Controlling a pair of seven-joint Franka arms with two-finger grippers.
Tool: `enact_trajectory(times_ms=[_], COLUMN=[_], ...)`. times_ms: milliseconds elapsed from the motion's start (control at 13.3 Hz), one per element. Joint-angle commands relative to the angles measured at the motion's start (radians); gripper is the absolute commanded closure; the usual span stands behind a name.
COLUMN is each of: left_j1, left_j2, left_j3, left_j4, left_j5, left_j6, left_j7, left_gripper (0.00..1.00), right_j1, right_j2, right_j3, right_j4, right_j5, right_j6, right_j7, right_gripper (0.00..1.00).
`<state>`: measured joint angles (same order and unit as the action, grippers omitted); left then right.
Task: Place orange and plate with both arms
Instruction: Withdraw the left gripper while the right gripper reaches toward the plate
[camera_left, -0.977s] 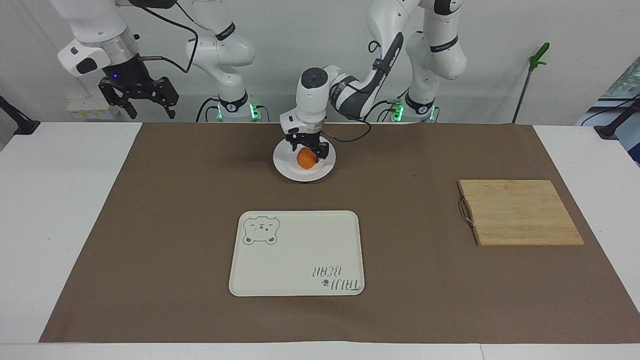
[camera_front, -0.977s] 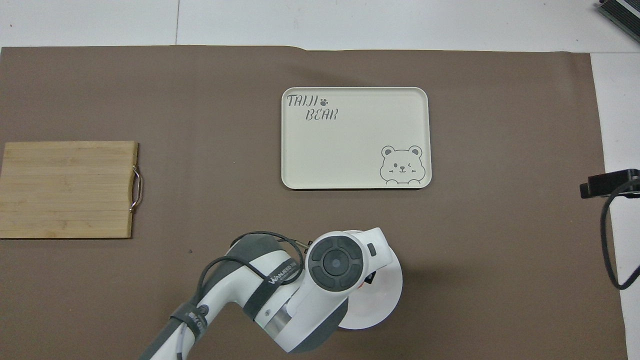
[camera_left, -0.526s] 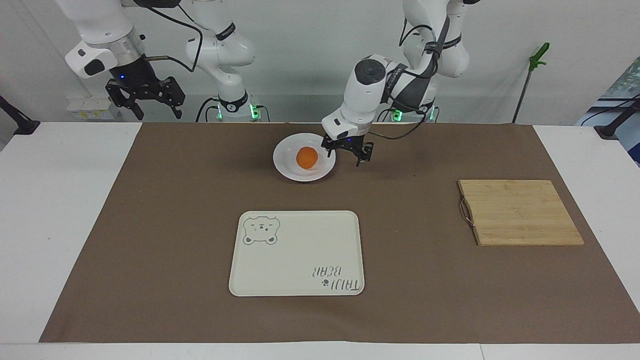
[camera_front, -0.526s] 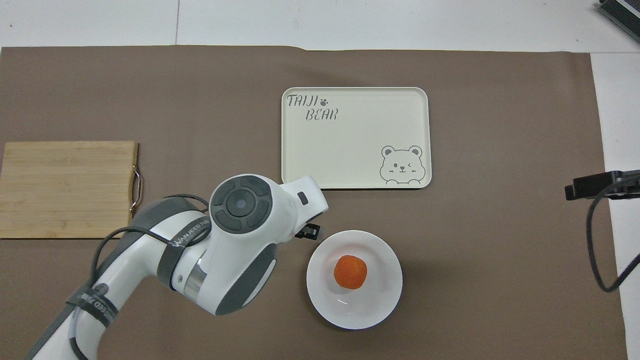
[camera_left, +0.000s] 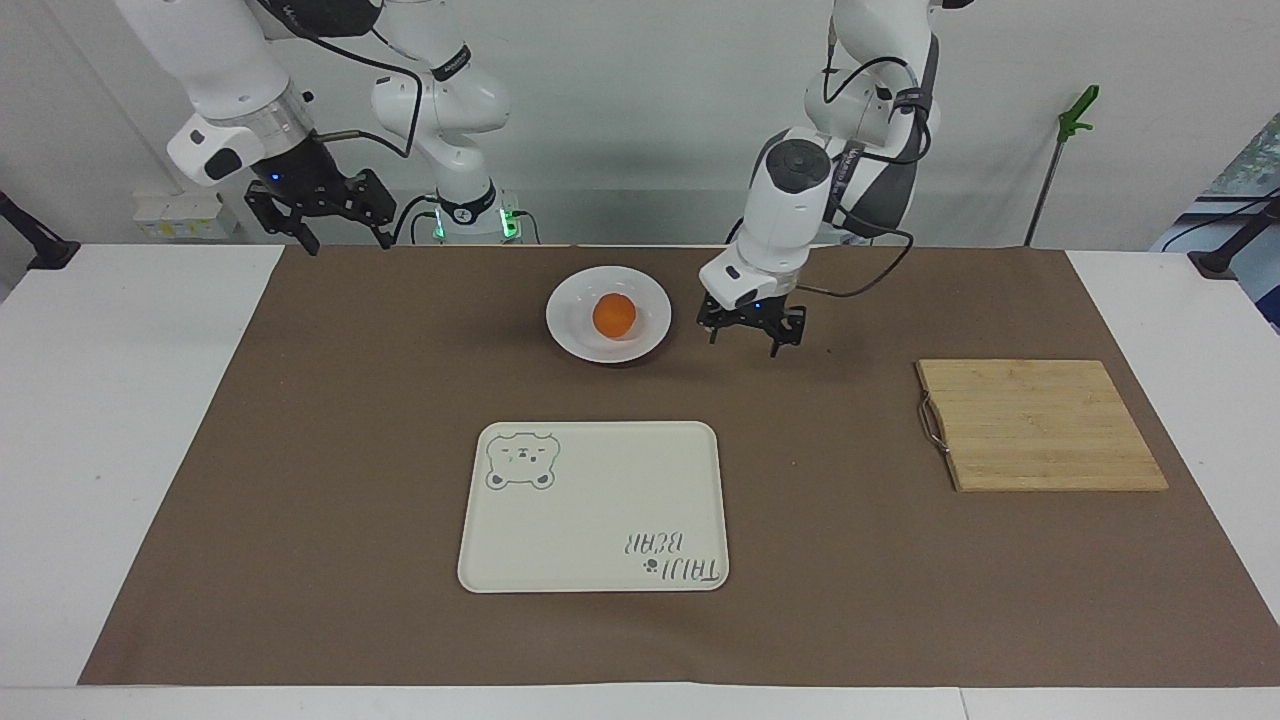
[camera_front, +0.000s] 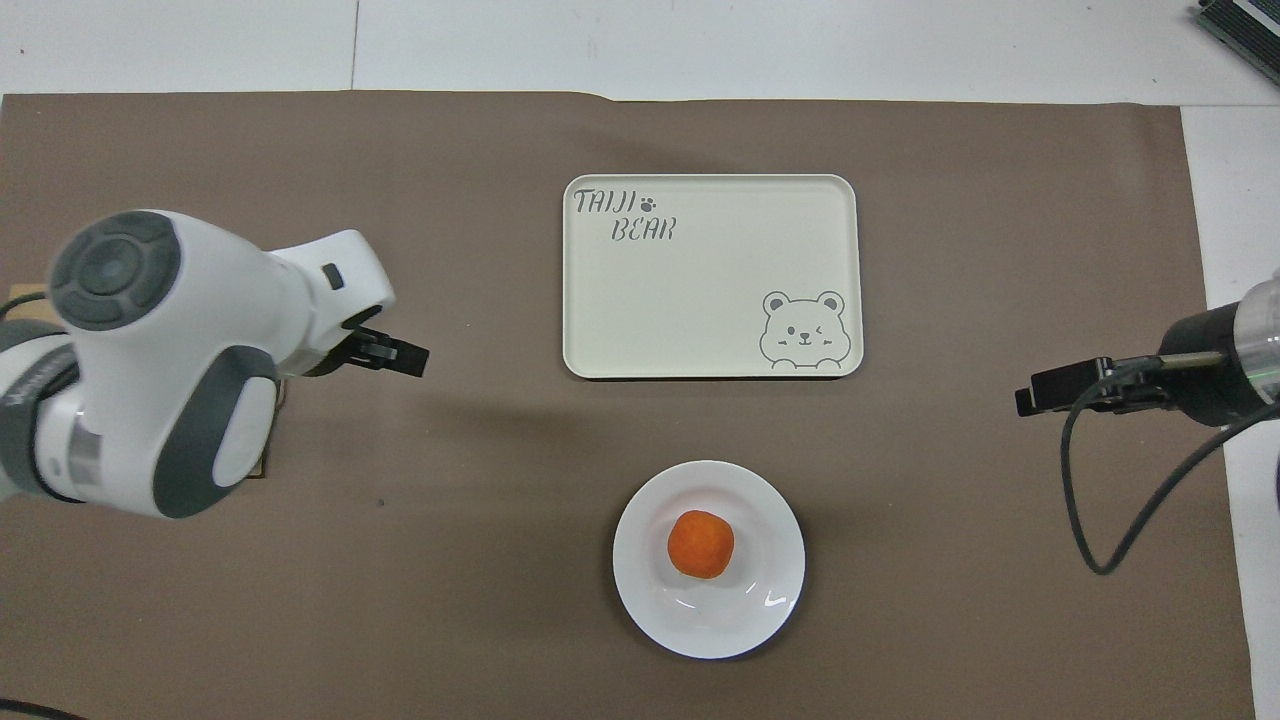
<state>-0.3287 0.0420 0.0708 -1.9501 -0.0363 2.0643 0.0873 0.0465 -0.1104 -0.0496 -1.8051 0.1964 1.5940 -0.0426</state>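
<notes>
Facing view | brown mat (camera_left: 300, 450) on white table (camera_left: 120, 420) | pale wall (camera_left: 620, 100)

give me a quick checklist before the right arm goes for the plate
1. Orange resting on the plate: ok.
2. Left gripper off the plate, open, holding nothing, over the brown mat beside it: ok.
3. Right gripper open and holding nothing: ok.
4. Right gripper at the plate rim: not ok, it hangs high over the mat's edge at the right arm's end.
5. Tray bare, ready to receive the plate: ok.
</notes>
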Motion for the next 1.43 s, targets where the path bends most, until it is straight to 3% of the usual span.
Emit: enact_trajectory(times_ms=[0, 225, 827, 1353], left_j1=[0.089, 0.164, 0.201, 0.201], left_j2=[-0.022, -0.022, -0.022, -0.047], left_j3=[-0.016, -0.016, -0.005, 0.001], left_j4=[0.052, 0.132, 0.361, 0.411], left_j5=[0.013, 0.012, 0.016, 0.076], left_j6=[-0.074, -0.151, -0.357, -0.445], left_j7=[0.083, 0.189, 0.201, 0.203], left_gripper=[0.00, 0.00, 0.00, 0.00], right_j1=[-0.007, -0.007, 0.055, 0.013], right_j2=[-0.026, -0.040, -0.078, -0.095], right_j3=[0.022, 0.036, 0.034, 0.033], right_j4=[-0.080, -0.180, -0.491, -0.727], right_j5=[0.061, 0.132, 0.354, 0.586], right_j6=[0.035, 0.112, 0.302, 0.391], right_j7=[0.000, -0.026, -0.207, -0.511], right_gripper=[0.00, 0.00, 0.00, 0.00])
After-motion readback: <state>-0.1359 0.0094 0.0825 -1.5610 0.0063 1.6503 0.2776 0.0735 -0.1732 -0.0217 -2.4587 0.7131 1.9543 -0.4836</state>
